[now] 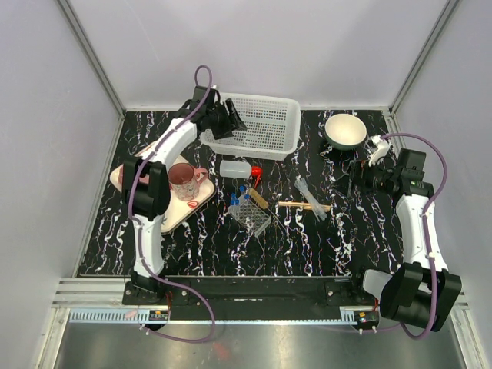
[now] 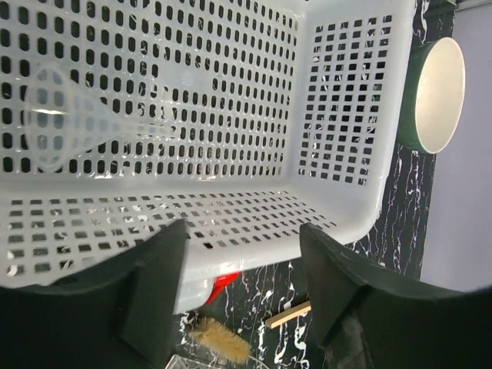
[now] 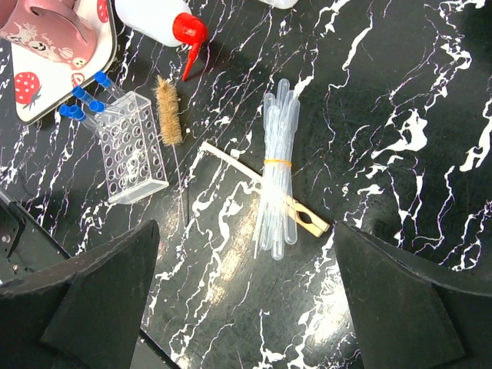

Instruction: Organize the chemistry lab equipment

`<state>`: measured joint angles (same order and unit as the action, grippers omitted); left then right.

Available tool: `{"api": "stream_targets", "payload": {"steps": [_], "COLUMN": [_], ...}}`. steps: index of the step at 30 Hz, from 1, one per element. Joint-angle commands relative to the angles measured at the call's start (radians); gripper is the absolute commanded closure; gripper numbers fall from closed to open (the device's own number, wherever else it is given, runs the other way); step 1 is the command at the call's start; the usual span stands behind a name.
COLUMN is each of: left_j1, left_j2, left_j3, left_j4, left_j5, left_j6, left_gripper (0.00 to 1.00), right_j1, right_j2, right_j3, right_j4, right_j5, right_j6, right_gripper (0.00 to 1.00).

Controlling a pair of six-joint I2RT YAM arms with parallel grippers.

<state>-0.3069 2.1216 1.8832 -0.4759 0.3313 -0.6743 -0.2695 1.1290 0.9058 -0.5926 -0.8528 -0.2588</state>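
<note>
Hovering at the white basket point(image 2: 346, 115) rim, our left gripper point(image 2: 244, 250) stands parted, empty.
We see the funnel point(image 2: 69, 127) lying inside at left; our right gripper point(image 3: 244, 238) gapes wide above the pipettes point(image 3: 277, 169).

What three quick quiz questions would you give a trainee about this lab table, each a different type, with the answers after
1. True or false: the clear funnel lies inside the white basket.
2. What ties the pipettes into a bundle? A) a yellow band B) black tape C) a metal clip
3. Fill in: the test tubes in the tube rack have ___ caps.
Key: 1 true; 2 A; 3 blue.
</note>
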Motion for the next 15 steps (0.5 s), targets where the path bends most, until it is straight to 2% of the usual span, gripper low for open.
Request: {"api": "stream_targets", "payload": {"steps": [1, 4, 5, 6, 8, 10, 11, 12, 15], "left_j1": [0.008, 0.008, 0.008, 0.008, 0.008, 0.009, 0.012, 0.018, 0.041], "left_j2": [-0.201, -0.346, -0.442, -0.5, -0.675, -0.783, -0.877, -0.92, -1.049], "left_j3": [-0.021, -0.133, -0.177, -0.291, -0.41, -0.57, -0.616, -0.7, -0.821], "left_j4": [0.022, 0.06, 0.083, 0.115, 0.212, 0.275, 0.29, 0.313, 0.291], "left_j5": [-0.102, -0.167, -0.19, -0.218, -0.25, -0.279, -0.278, -0.249, -0.154], "left_j6": [0.122, 0.192, 0.203, 0.214, 0.246, 0.266, 0.272, 0.28, 0.294], "left_gripper": [0.3, 0.27, 0.26, 0.23, 0.12, 0.03, 0.01, 0.01, 0.01], "right_j1": [-0.007, -0.007, -0.007, -0.007, -0.005, -0.005, -0.005, -0.005, 0.004], "right_j2": [-0.015, -0.012, -0.011, -0.015, -0.02, -0.028, -0.028, -0.025, -0.011], "right_j3": [-0.008, -0.013, -0.019, -0.028, -0.042, -0.059, -0.064, -0.068, -0.07], "right_j4": [0.028, 0.017, 0.019, 0.019, 0.023, 0.028, 0.031, 0.034, 0.031], "right_j5": [-0.008, -0.048, -0.073, -0.086, -0.112, -0.127, -0.141, -0.146, -0.144], "right_j6": [-0.037, -0.054, -0.066, -0.072, -0.091, -0.097, -0.103, -0.103, -0.105], "right_gripper": [0.0, 0.0, 0.0, 0.0, 0.0, 0.0, 0.0, 0.0, 0.0]}}
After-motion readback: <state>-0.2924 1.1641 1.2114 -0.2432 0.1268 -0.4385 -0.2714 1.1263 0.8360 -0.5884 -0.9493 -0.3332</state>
